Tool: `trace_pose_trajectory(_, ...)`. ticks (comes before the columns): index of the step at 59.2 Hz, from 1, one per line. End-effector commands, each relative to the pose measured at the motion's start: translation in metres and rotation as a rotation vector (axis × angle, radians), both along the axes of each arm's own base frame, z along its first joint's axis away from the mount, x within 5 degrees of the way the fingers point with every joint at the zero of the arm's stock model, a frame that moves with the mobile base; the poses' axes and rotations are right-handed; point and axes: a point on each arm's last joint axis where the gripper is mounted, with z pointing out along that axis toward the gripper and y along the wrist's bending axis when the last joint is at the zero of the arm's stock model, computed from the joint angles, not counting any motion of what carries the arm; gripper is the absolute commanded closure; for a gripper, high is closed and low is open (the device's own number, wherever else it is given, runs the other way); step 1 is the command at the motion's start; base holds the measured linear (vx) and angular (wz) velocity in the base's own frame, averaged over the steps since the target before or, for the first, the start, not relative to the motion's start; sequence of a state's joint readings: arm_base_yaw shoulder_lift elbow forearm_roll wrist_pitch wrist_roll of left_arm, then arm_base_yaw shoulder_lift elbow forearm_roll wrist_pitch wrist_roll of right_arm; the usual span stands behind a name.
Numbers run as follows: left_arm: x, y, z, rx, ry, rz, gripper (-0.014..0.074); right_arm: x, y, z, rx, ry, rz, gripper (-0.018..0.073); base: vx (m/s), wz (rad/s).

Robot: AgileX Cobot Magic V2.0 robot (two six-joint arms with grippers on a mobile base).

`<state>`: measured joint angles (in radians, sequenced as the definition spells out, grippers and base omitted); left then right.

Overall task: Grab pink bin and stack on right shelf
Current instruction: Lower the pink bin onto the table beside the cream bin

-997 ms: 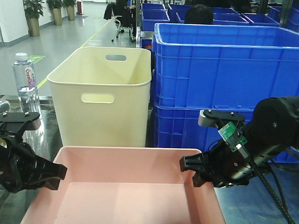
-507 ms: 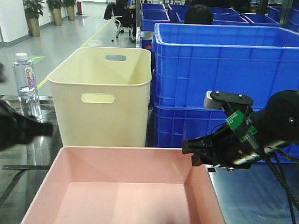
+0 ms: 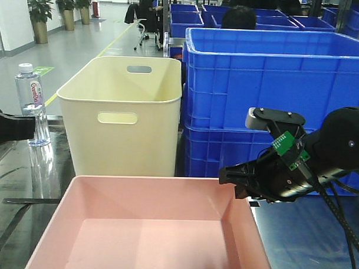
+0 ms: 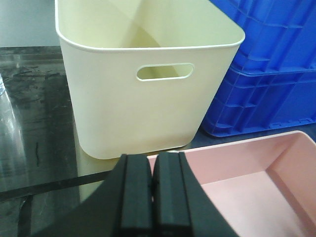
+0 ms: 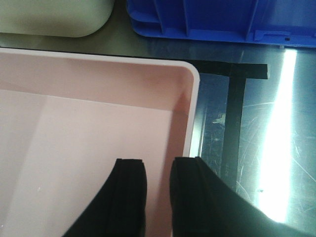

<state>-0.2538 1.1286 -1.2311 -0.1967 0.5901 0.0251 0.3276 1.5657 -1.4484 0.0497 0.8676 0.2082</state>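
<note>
The pink bin (image 3: 152,240) lies on the dark glossy right shelf (image 3: 18,194) at the near edge. My left gripper (image 3: 26,129) is at the far left, well clear of the bin. In the left wrist view it (image 4: 152,190) is shut and empty, above the shelf (image 4: 34,143) by the bin's far left corner (image 4: 247,173). My right gripper (image 3: 232,183) hovers at the bin's far right corner. In the right wrist view it (image 5: 159,192) is open, one finger over the bin's inside (image 5: 74,148), the other over the rim and shelf (image 5: 232,123).
A tall cream bin (image 3: 124,115) with handle slots stands just behind the pink bin. Stacked blue crates (image 3: 275,96) stand behind on the right. A water bottle (image 3: 30,100) stands at the far left. Black tape strips cross the shelf (image 5: 237,94).
Both grippers have left the pink bin's side rims. The left arm has swung up and away to the far left. The right gripper has lifted and now hovers. The bin stays put.
</note>
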Motion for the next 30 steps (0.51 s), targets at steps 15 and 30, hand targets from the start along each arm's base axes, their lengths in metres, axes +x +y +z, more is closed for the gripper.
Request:
trace_pose_trajectory(15,-0.039,0.026,-0.024,0.012,-0.266,0.105,0.0496,-0.004,-0.004,0.028,0.029,-0.130,0.000,0.0339,0.00,0.00)
trace_pose_trajectory(30,-0.123,0.058,-0.121,0.023,-0.323,0.234,0.0496,-0.004,-0.004,0.028,0.029,-0.130,0.000,0.0339,0.00,0.00)
